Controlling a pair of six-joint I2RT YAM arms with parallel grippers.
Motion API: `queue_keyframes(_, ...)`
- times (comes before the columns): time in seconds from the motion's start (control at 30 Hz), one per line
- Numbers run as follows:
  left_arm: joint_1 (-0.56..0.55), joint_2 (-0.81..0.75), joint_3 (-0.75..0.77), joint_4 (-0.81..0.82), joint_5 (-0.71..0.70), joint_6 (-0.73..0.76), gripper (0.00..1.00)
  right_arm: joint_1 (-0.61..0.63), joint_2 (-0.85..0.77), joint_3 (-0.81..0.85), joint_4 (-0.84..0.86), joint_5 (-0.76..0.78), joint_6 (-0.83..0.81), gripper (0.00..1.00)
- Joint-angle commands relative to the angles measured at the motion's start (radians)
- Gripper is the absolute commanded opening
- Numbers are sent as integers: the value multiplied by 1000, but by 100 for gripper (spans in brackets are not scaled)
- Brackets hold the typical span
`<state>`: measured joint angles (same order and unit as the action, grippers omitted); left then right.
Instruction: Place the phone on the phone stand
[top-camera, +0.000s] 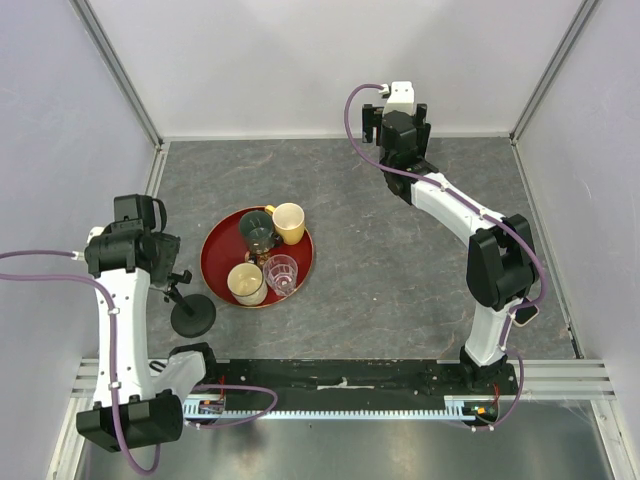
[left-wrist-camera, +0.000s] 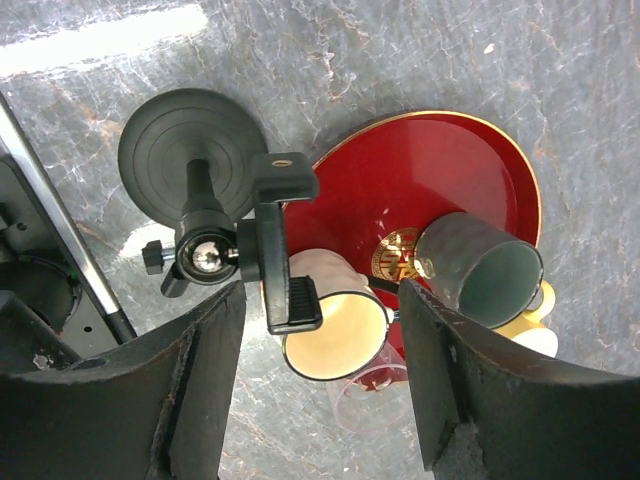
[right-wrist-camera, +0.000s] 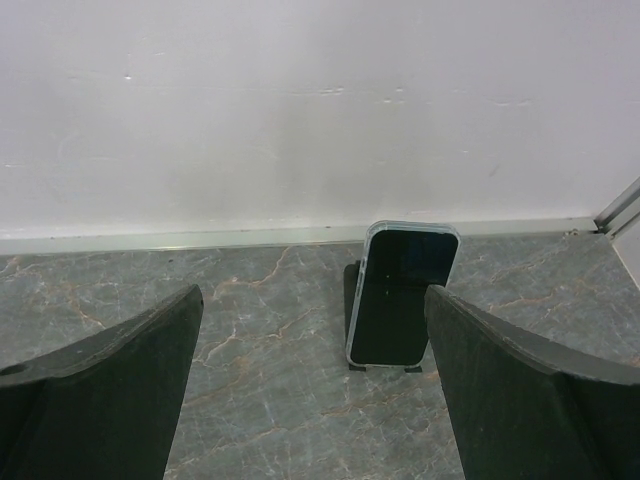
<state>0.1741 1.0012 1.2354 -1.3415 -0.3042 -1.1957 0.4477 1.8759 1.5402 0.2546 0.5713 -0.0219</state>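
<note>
By the back wall, we see the phone (right-wrist-camera: 403, 295) leaning ungrasped ahead of our wide-open right gripper (right-wrist-camera: 312, 310). The phone stand (left-wrist-camera: 205, 185) stands empty below our wide-open left gripper (left-wrist-camera: 322, 300).

The left hand (left-wrist-camera: 322, 295) hangs at mid-left of the top view, fingers spread wide. The right arm (top-camera: 470, 215) stretches to upper centre, the right hand (right-wrist-camera: 312, 300) spread likewise.
</note>
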Motion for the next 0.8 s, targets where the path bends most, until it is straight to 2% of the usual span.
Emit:
queue_keyframes(0.0,13,-30,-39,-197,20,-48,68,0,-43,1,14,-16,19,98)
queue_keyframes(0.17,13,-18,-82,-196,31,-80,66,2,-44,1,14,-16,19,98)
queue_keyframes(0.27,11,-6,-86,-190,42,-97,56,2,-43,3,14,-19,19,98)
queue_keyframes(0.57,13,-7,-132,-171,60,-117,38,3,-46,0,14,-22,19,98)
queue_keyframes(0.67,15,-12,-122,-168,50,-116,24,3,-43,0,12,-21,19,98)
queue_keyframes(0.7,13,-15,-114,-168,39,-113,14,3,-43,1,14,-21,19,98)
queue_keyframes(0.77,15,-21,-81,-162,21,-108,2,3,-43,1,12,-19,19,98)
